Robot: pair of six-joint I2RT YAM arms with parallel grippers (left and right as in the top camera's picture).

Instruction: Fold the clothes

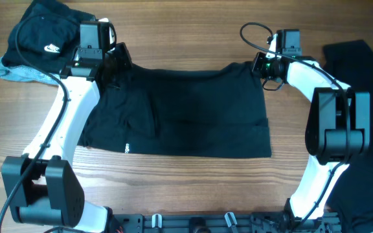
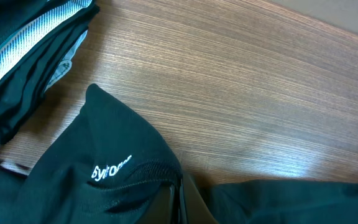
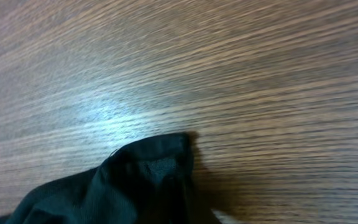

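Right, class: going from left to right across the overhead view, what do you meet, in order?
Black swoosh garment → left claw → spread black garment → right claw → black garment at the right edge.

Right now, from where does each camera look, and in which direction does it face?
Overhead: fixed above the table, facing straight down on the spread black garment; both arms show, left tool and right tool at its far corners.
Left wrist: on the left arm, raised, facing a garment corner with white lettering and bare wood; cloth hides its fingers.
Right wrist: on the right arm, low, facing another corner, raised over wood; fingers hidden too.
Shared: all three show the same garment and table.
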